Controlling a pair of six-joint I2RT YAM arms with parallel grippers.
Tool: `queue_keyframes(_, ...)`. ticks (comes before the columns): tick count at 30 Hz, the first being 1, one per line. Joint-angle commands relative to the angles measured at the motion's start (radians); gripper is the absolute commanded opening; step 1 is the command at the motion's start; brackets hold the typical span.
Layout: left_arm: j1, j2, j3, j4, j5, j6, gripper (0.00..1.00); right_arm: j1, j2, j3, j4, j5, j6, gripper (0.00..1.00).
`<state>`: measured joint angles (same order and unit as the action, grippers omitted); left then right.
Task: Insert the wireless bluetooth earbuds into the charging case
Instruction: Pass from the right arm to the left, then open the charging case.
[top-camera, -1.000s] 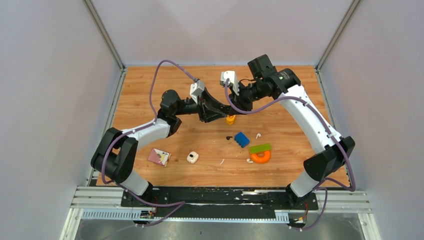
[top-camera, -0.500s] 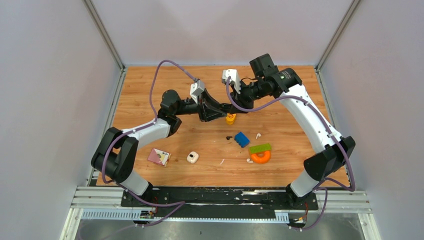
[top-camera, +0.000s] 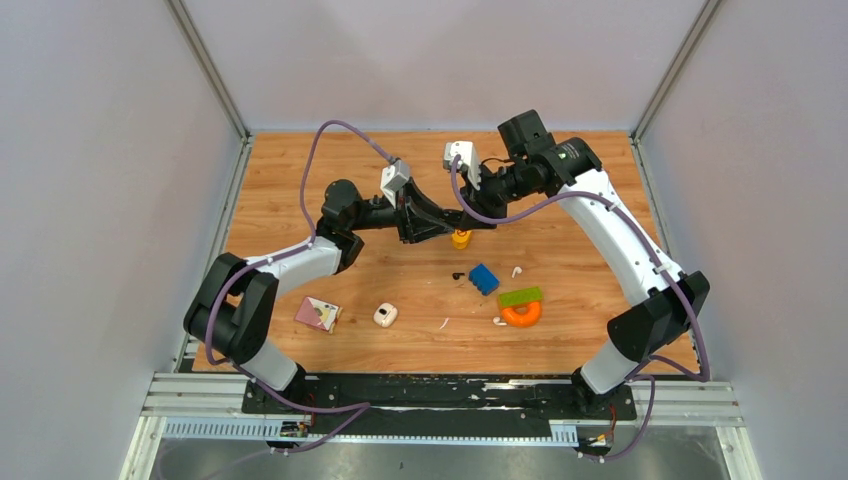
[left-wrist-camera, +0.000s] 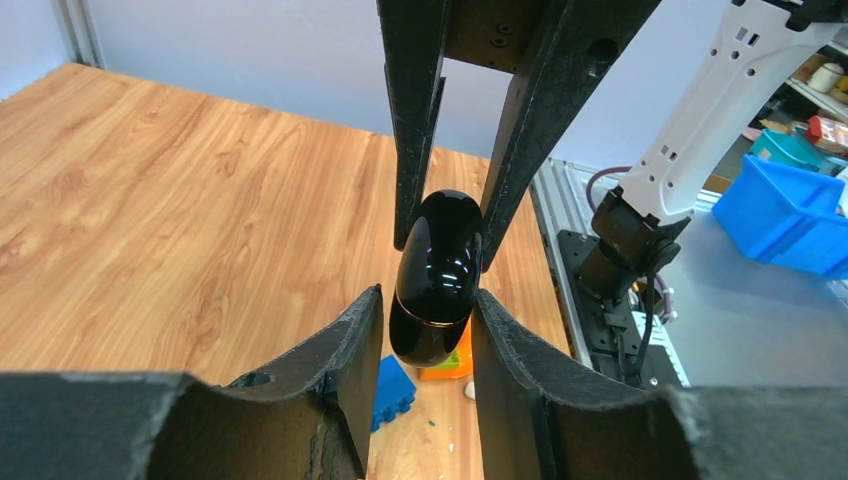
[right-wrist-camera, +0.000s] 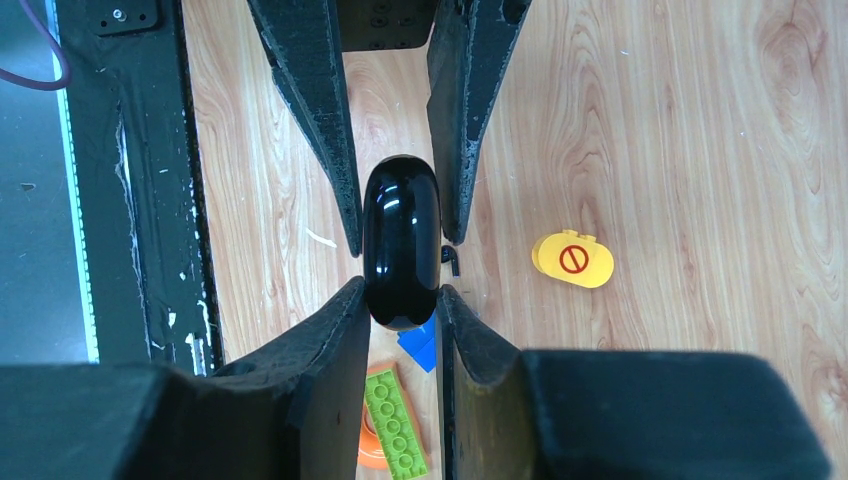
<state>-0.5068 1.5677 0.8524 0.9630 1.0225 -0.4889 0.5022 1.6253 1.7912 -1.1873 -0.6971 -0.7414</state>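
Above the desk (top-camera: 290, 190), a little beyond the blue block (top-camera: 484, 278), the two arms meet at one black case (left-wrist-camera: 437, 262). The left fingers (left-wrist-camera: 352, 335) are part open around one end of it, not yet closed on its glossy sides. The right fingers (right-wrist-camera: 340, 325) are clamped on the other end, reaching in from the opposite direction. The case hangs clear of the wood between the two pairs. It is closed, and its seam shows as a thin line close to the left fingers' tips.

Beyond the block and slightly to its left, close under the meeting fingers, a yellow piece (top-camera: 461, 239) sits on the desk; the right wrist view shows a red circle-and-bar mark on its top. A black earbud (top-camera: 458, 275) lies just left of the block, not touching it. A white earbud (top-camera: 517, 271) lies just to the block's right. Right of the block and nearer the arm bases, a green brick (top-camera: 521, 296) rests against the far edge of an orange ring (top-camera: 521, 316). A second white earbud (top-camera: 498, 321) lies just beside the ring's left edge. Well left of the block and nearer the bases sits a white case (top-camera: 385, 316); whether it is open is too small to tell. Farther left again lies a pink card (top-camera: 318, 314).
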Motion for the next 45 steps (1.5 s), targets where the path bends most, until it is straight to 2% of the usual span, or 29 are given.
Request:
queue_keyframes(1,0.004,0.007,0.037,0.042,0.003,-0.003,0.44,-0.003,-0.022,0.004,0.03,-0.02,0.008,0.22)
queue_keyframes(11,0.004,0.017,0.04,0.046,0.0,-0.005,0.45,-0.01,-0.016,0.027,0.049,-0.027,0.038,0.22)
queue_keyframes(17,0.004,0.023,0.043,0.054,0.003,-0.005,0.3,-0.014,-0.01,0.027,0.041,-0.03,0.034,0.24)
queue_keyframes(21,0.005,0.03,0.045,0.075,0.007,-0.011,0.15,-0.015,-0.003,0.031,0.033,-0.035,0.042,0.31)
queue_keyframes(29,0.005,0.051,0.035,0.161,0.003,-0.037,0.11,-0.015,0.061,0.126,-0.076,-0.05,0.051,0.49)
queue_keyframes(35,0.005,0.047,0.017,0.193,0.001,-0.04,0.0,-0.015,0.093,0.168,-0.085,-0.041,0.075,0.5)
queue_keyframes(39,0.005,0.04,0.01,0.2,0.008,-0.028,0.0,-0.022,0.121,0.201,-0.081,-0.035,0.115,0.5)
queue_keyframes(45,0.005,0.041,0.013,0.208,0.021,-0.014,0.0,-0.09,0.197,0.302,-0.113,-0.2,0.23,0.5)
